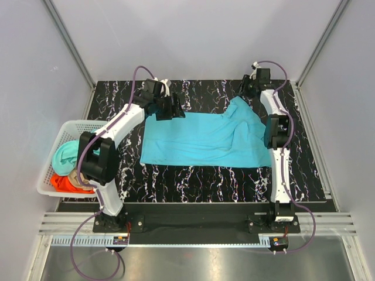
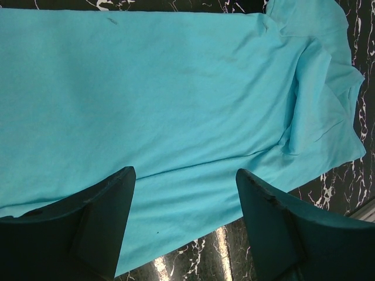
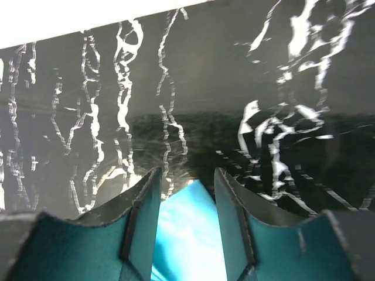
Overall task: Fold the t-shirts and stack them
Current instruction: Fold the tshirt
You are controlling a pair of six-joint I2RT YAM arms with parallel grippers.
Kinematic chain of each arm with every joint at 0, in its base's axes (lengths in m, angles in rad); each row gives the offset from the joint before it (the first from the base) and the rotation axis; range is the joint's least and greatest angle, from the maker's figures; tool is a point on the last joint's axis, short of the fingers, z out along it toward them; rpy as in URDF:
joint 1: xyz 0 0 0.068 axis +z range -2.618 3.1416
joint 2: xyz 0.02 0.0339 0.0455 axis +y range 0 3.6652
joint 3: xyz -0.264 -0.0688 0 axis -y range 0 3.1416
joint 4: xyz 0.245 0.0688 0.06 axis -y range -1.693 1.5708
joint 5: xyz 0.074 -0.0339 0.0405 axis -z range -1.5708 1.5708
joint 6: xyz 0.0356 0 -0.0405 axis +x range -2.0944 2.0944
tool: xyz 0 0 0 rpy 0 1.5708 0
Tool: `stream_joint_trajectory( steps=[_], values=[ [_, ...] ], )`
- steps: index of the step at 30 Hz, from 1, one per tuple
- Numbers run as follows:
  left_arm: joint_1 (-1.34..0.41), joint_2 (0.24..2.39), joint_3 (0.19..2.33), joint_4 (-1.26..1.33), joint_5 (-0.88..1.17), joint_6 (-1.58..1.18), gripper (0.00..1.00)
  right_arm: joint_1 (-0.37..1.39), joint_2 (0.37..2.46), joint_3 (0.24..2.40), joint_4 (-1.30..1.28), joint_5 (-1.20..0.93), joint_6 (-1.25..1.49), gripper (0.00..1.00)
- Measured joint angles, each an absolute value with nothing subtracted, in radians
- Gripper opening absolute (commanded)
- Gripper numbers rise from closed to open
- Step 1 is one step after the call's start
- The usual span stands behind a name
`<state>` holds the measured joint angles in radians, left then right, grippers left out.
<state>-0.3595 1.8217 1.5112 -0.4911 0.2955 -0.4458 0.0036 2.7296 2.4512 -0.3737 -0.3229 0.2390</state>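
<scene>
Left gripper (image 2: pixel 184 193): jaws spread wide, nothing between them, poised over the far left corner of the cyan t-shirt (image 2: pixel 146 93). Right gripper (image 3: pixel 186 196): jaws partly apart with a strip of cyan cloth in the gap; whether the pads clamp it cannot be told. The shirt lies spread across the middle of the tabletop (image 1: pixel 193 181), with its right end bunched and lapped over itself.

Hazards:
- A shallow bite on the right edge may slip out under tension and skew the fold
- The glossy tabletop offers little friction, so a one-sided pull may drag the whole shirt
- The bunched end, if not flattened, may be trapped inside the fold

Materials: the shirt is thin, soft, matt cloth with shallow creases. The tabletop is hard, black and white-veined. The white lattice basket (image 1: pixel 47 170) at the left holds crumpled mint-teal (image 1: pixel 65 153), tan (image 1: pixel 75 177) and orange-red (image 1: pixel 61 182) shirts
</scene>
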Motion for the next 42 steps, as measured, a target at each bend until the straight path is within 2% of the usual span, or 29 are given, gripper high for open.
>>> stream_joint_trajectory(
  steps=[6,16,20,24,26,27,30,36,38,42],
  values=[
    [-0.360,1.822,1.511,-0.491,0.303,-0.446,0.75,-0.008,2.730,2.459,-0.413,-0.308,0.159,0.43],
    [-0.360,1.822,1.511,-0.489,0.309,-0.455,0.75,-0.009,2.730,2.471,-0.462,-0.396,0.035,0.41],
    [-0.360,1.822,1.511,-0.485,0.311,-0.461,0.75,-0.009,2.744,2.530,-0.523,-0.405,0.010,0.33],
    [-0.360,1.822,1.511,-0.480,0.315,-0.466,0.75,-0.006,2.753,2.570,-0.556,-0.403,-0.008,0.29],
    [-0.360,1.822,1.511,-0.479,0.318,-0.469,0.75,0.000,2.753,2.573,-0.567,-0.402,-0.021,0.31],
    [-0.360,1.822,1.511,-0.478,0.319,-0.469,0.75,0.005,2.753,2.574,-0.575,-0.401,-0.027,0.37],
    [-0.360,1.822,1.511,-0.478,0.319,-0.469,0.75,0.021,2.754,2.575,-0.584,-0.387,-0.041,0.47],
    [-0.360,1.822,1.511,-0.477,0.319,-0.469,0.75,0.043,2.759,2.575,-0.592,-0.331,-0.049,0.48],
    [-0.360,1.822,1.511,-0.477,0.319,-0.469,0.75,0.044,2.759,2.575,-0.590,-0.315,-0.049,0.43],
    [-0.360,1.822,1.511,-0.477,0.319,-0.469,0.75,0.044,2.759,2.575,-0.589,-0.297,-0.062,0.42]
  ],
)
